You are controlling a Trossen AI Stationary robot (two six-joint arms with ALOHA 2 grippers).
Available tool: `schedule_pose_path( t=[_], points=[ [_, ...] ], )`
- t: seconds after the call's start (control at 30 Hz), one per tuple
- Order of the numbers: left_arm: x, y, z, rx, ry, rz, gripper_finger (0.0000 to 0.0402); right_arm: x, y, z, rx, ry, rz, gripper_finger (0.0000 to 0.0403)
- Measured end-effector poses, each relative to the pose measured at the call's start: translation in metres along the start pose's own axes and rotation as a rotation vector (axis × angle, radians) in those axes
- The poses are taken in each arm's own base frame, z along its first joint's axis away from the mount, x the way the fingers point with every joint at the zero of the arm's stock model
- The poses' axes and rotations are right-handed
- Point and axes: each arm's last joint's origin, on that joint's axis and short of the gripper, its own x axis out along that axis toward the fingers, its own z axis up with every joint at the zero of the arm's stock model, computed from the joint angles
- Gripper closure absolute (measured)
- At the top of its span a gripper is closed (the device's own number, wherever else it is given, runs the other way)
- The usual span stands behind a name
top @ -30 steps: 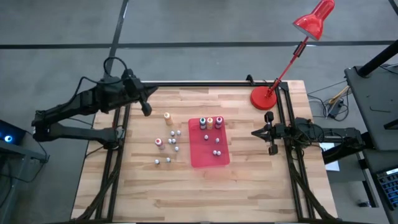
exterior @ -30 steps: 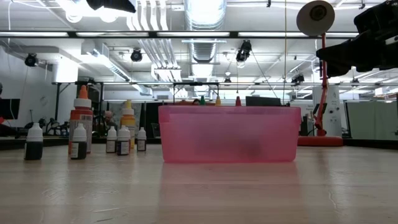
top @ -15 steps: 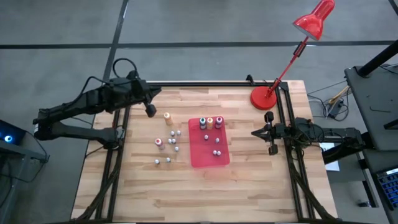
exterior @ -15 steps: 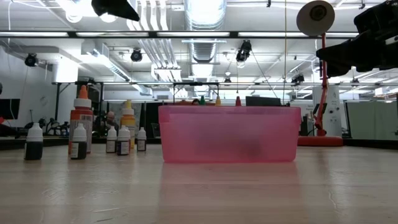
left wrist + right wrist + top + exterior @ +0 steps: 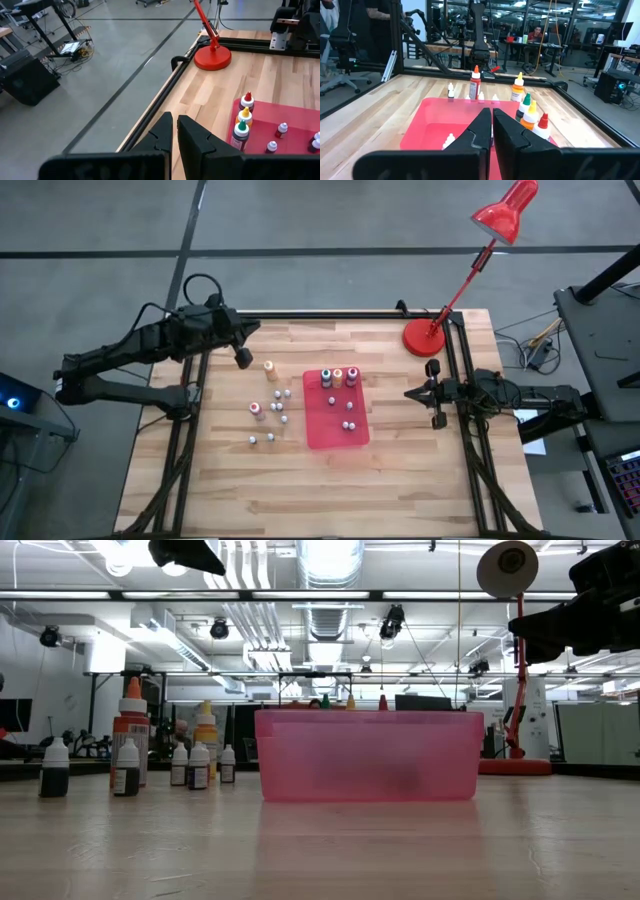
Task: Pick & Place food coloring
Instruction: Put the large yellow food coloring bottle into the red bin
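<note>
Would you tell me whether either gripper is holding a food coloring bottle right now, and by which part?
Nothing is held: the left gripper and the right gripper are both shut and empty.

Grey concrete floor (image 5: pixel 330 220) around the wooden table (image 5: pixel 330 480); ceiling ducts (image 5: pixel 325 565) and strip lights overhead.

The deep red rectangular plastic bin (image 5: pixel 336 428) lies mid-table on the pale wooden slatted table (image 5: pixel 400 480); three tall and several tiny food coloring bottles (image 5: pixel 338 377) stand inside it; more tiny bottles (image 5: pixel 272 412) stand just left of it; the red desk lamp's round base (image 5: pixel 424 338) sits at the far right corner.
</note>
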Motion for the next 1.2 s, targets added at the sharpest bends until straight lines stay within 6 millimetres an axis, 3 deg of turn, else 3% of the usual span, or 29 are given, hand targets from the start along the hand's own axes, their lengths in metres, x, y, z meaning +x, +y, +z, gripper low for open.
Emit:
schedule_pose_path(
  t=[0.2,0.73,1.2],
  points=[
    [0.0,0.001,0.001,-0.002,0.008,0.004,0.0399,0.0,0.0,0.0,-0.002,0.0,0.0,0.0394],
    [-0.003,0.013,0.025,0.055,0.205,0.023,0.0399,0.0,0.0,0.0,0.001,0.0,0.0,0.0394],
    [0.003,0.029,0.034,0.092,0.328,-0.085,0.0399,0.0,0.0,0.0,0.0,0.0,-0.001,0.0394]
  ],
)
